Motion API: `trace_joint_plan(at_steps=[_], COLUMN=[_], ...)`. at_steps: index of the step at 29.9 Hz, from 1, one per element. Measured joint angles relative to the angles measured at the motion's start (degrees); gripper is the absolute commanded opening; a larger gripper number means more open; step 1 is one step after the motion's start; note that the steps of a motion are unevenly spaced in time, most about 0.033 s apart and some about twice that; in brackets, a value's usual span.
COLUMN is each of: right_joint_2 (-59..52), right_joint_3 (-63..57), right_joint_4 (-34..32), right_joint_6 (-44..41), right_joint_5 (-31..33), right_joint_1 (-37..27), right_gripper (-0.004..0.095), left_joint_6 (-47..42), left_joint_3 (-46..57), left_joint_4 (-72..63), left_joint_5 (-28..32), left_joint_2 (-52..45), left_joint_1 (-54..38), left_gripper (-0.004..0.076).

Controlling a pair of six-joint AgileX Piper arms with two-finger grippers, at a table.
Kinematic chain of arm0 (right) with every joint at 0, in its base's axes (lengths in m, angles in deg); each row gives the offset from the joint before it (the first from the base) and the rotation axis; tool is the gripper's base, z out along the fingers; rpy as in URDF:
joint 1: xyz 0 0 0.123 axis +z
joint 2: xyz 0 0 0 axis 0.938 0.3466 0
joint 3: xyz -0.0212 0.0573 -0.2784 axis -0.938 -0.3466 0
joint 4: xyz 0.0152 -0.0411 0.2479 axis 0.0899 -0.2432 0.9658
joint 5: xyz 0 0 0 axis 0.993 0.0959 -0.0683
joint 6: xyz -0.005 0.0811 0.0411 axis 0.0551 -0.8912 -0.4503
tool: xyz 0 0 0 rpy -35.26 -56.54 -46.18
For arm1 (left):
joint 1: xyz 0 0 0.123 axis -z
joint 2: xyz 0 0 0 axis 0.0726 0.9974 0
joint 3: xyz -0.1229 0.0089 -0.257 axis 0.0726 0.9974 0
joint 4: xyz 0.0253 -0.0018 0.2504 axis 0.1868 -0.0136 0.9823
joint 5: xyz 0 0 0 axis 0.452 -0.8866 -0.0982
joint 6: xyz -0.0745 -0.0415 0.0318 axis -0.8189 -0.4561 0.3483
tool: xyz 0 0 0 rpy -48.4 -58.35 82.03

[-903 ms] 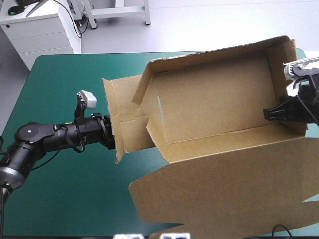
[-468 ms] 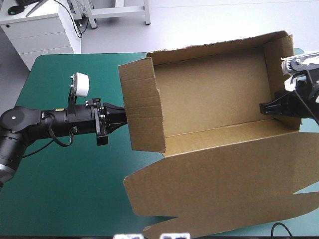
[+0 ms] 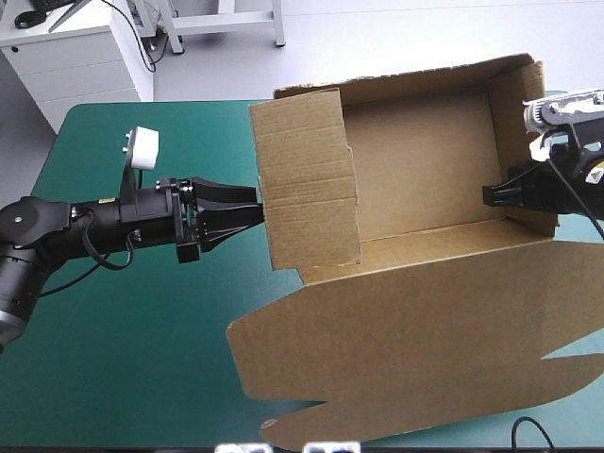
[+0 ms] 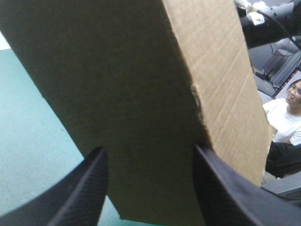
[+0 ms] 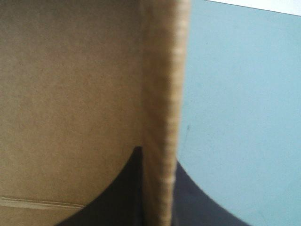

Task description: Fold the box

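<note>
Across the table lengthwise, the box (image 3: pixel 425 179), mouth up — left gripper (image 3: pixel 253 206) agape, right gripper (image 3: pixel 491 196) seemingly clamped on it.

Bright, even light falls from overhead in the high view; the brown cardboard box (image 3: pixel 415 189) casts only a thin, soft shadow on the teal-green table cover (image 3: pixel 142 359); in the left wrist view the box's broad wall lies in shade, its narrower face lit.
</note>
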Motion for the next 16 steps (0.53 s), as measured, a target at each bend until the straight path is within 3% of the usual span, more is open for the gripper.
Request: trace_joint_plan(at_steps=[16], right_joint_2=[0.18], right_joint_3=[-0.01], right_joint_4=[1.76], right_joint_6=[0.1], right_joint_5=[-0.79], right_joint_1=[0.0], right_gripper=[-0.0015], left_joint_6=[-0.93], left_joint_3=[-0.96], left_joint_4=[-4.7], left_joint_5=[0.0], left_joint_2=[0.0], left_joint_1=[0.0], left_gripper=[0.0482])
